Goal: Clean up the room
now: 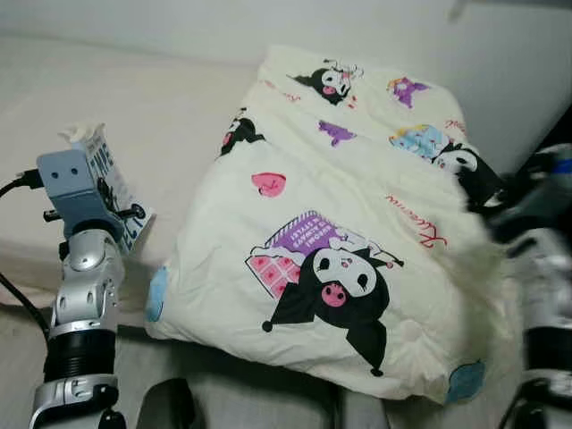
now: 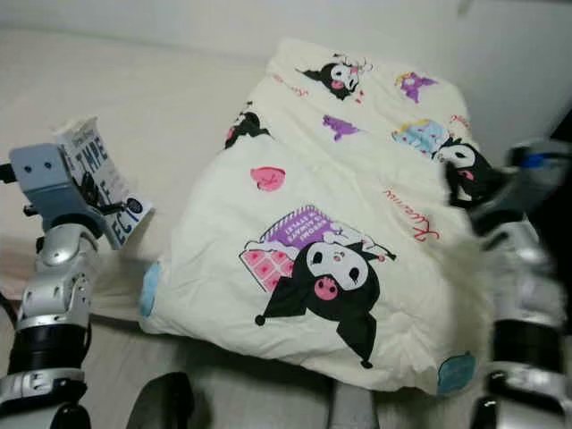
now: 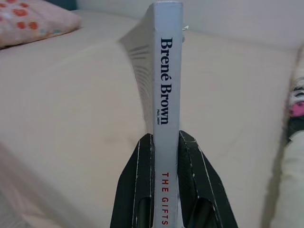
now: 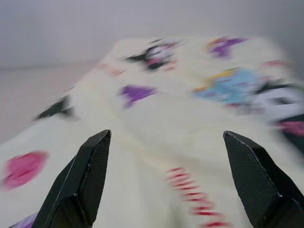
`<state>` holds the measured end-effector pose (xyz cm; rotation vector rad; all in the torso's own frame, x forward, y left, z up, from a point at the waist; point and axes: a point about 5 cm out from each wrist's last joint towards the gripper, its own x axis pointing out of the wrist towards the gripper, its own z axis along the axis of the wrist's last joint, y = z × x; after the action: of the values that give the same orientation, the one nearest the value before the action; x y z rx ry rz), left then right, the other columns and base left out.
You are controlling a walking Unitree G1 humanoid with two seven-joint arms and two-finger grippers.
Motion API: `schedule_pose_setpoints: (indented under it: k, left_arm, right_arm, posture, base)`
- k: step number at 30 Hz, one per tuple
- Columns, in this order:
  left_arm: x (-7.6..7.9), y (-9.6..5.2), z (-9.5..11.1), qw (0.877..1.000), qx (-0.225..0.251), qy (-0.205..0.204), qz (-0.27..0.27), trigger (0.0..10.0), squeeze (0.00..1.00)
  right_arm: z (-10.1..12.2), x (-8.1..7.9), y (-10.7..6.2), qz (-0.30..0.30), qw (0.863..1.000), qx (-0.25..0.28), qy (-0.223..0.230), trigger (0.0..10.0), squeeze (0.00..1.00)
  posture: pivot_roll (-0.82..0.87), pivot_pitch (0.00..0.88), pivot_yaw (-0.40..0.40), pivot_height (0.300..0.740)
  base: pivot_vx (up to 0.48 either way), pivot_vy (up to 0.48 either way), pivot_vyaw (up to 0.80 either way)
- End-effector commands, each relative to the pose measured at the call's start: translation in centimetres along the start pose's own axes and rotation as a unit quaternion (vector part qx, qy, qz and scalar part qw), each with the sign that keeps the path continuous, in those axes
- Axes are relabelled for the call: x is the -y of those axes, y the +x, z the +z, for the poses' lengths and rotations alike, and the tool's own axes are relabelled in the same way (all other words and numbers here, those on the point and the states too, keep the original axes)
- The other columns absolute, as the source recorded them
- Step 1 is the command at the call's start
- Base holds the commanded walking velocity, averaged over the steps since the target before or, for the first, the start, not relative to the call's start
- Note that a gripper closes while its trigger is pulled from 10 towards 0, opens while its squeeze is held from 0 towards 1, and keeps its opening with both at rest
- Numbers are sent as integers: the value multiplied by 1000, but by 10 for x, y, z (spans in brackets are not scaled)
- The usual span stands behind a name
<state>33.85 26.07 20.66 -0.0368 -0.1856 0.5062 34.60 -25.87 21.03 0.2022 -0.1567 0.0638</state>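
My left tool (image 3: 166,190) pinches a book (image 3: 166,95) upright over the bed (image 1: 170,116) at nine o'clock, while my right tool (image 4: 166,180) hangs spread above the cartoon-print quilt (image 1: 357,206).

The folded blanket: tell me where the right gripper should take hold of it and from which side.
Probably the right edge of the blanket, nearest the open right gripper, coming in from the right: the folded layers there form a thick lip, while the flat top offers nothing to pinch. The left gripper holds a book.
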Motion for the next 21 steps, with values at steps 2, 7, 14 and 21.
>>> schedule_pose_setpoints:
  k: [2,7,14,21]
  left_arm:
    - [-7,4,7,1000,11,-6,12,10000,0]
    - [-1,1,9,999,30,-24,-17,10000,0]
    - [23,-14,0,997,22,-39,-57,10000,0]
    - [24,-9,0,997,9,-50,-56,10000,0]
  right_arm:
    - [2,-9,1,18,1000,20,5,10000,0]
    - [-10,-26,1,42,999,8,25,10000,0]
    - [-30,-51,-4,78,996,-10,40,10000,0]
    - [-31,-54,-6,86,995,-8,48,10000,0]
  posture:
    - [-41,11,-25,534]
    - [-39,2,-24,549]
    - [-40,0,-11,574]
    - [-39,0,-5,598]
  base:
    - [-480,0,0]
    - [-81,0,0]
    - [0,0,0]
    - [0,0,0]
